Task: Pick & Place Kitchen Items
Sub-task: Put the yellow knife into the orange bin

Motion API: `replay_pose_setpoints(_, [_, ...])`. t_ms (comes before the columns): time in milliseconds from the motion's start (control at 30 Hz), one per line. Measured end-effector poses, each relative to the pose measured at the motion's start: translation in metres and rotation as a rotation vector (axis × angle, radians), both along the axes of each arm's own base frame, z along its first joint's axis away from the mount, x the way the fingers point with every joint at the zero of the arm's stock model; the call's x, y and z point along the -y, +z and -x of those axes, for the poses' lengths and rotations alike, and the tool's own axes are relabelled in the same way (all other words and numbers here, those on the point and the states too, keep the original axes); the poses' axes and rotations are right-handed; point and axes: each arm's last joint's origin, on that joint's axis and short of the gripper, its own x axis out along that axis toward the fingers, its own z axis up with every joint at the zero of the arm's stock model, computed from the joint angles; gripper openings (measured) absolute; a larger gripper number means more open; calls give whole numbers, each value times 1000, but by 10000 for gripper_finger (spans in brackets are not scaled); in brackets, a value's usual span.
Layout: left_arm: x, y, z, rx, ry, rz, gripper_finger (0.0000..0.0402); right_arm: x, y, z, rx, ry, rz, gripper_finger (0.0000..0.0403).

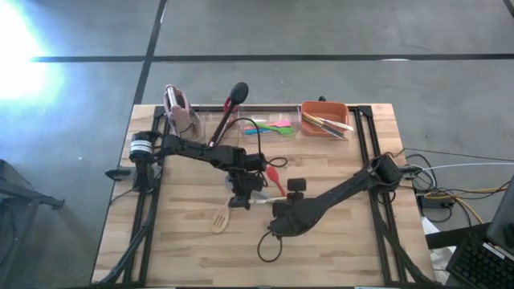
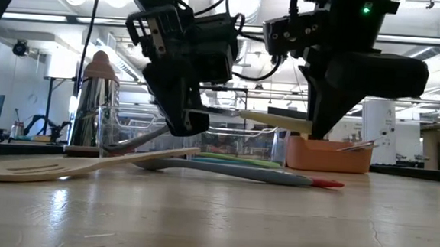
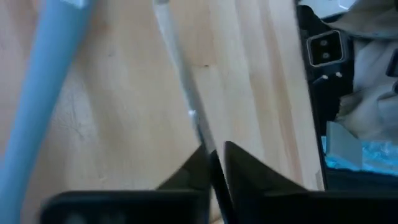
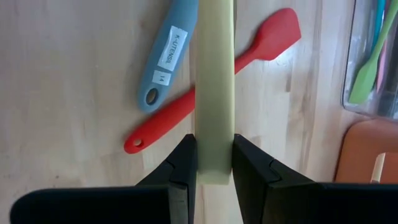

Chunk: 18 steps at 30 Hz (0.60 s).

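A pale-handled knife hangs level above the middle of the desk, shared by both arms. The right gripper is clamped on the butt of its cream handle, and the left gripper has its fingers pinched nearly together on the thin metal blade. In the high view the knife's long axis runs about 3 to 9 o'clock, with the handle end toward the right arm and the blade toward the left. It looks like a handover between the arms, and which gripper lets go first is the thing the next move turns on.

Directly beneath and around the knife lie a red spatula and a blue-handled spatula, close to each other on the wood. A wooden spatula sits at about 7 o'clock from the left gripper, close by.

At 12 o'clock, along the far edge, stand the clear bin with green and blue utensils inside, the orange bin at 1 o'clock holding more pale-handled pieces, and a pink-topped rack at 11 o'clock with a black ladle leaning beside it.

The near half of the desk has bare wood for swinging. The route toward the bins is short, but it passes over the loose spatulas and toward the bin walls, so the knife needs height before it travels.
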Motion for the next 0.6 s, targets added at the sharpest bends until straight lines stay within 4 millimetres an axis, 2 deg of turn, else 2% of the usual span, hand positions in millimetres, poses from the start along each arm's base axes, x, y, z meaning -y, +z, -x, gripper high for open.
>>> replay_pose_setpoints(67, [-2,0,1,-22,22,-5,14,0,1,0,3,0,1,60])
replay_pose_setpoints(500, [-2,-2,1,-32,34,0,3,0,2,1,-9,19,2,59])
replay_pose_setpoints(600, [-2,-2,1,-23,30,-2,2,0,9,0,-15,1,4,97])
